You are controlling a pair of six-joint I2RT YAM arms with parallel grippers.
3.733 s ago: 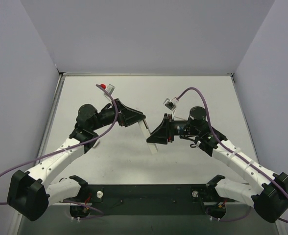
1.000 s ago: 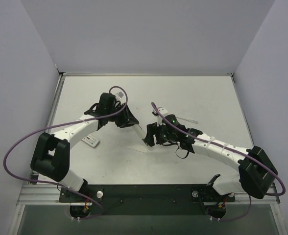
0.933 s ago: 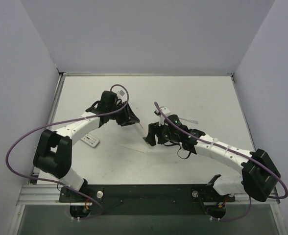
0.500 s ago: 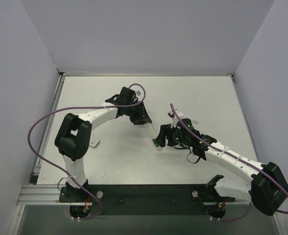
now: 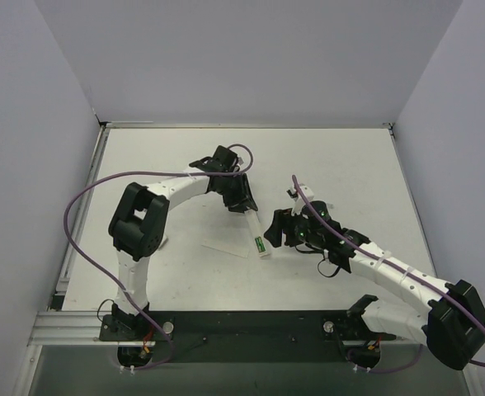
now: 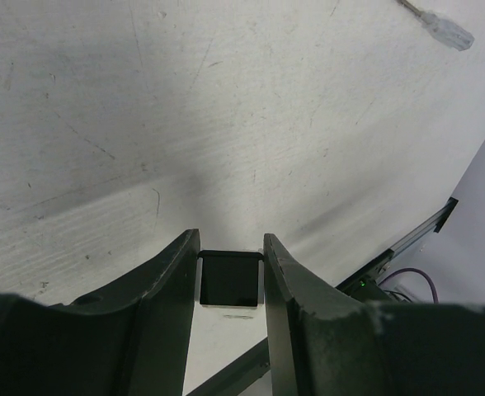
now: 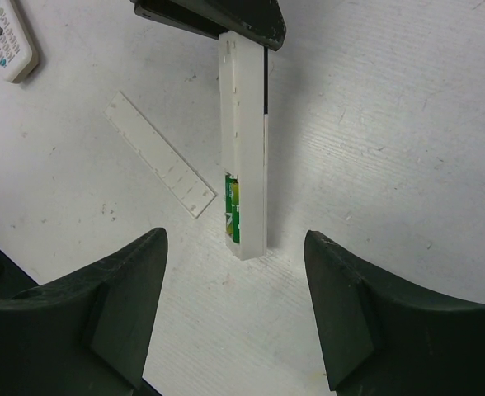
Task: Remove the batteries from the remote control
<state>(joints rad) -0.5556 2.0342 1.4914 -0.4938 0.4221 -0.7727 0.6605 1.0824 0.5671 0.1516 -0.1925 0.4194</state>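
Currently the only thing being held is the remote control. Its open slot at the end nearest my right pincer has the green batteries seated inside. I can't make out from the wrist view how many there are. From overhead they show only as a small green fleck.

The remote control hangs at a slant over the worktop, between the two arms. Its far end is clamped in my left pincer. In the left wrist view that end shows as a dark square squeezed between the two fingers, and the rest of the bar is hidden behind them. My right pincer has its fingers spread wide apart, one on each side of the battery end, touching nothing.

A narrow white strip lies flat just beside the remote control, at an angle to it and apart from it. A second remote with buttons is cut off by the top left corner of the right wrist view. A slim translucent item lies at the far edge of the left wrist view. I can't tell what it is.
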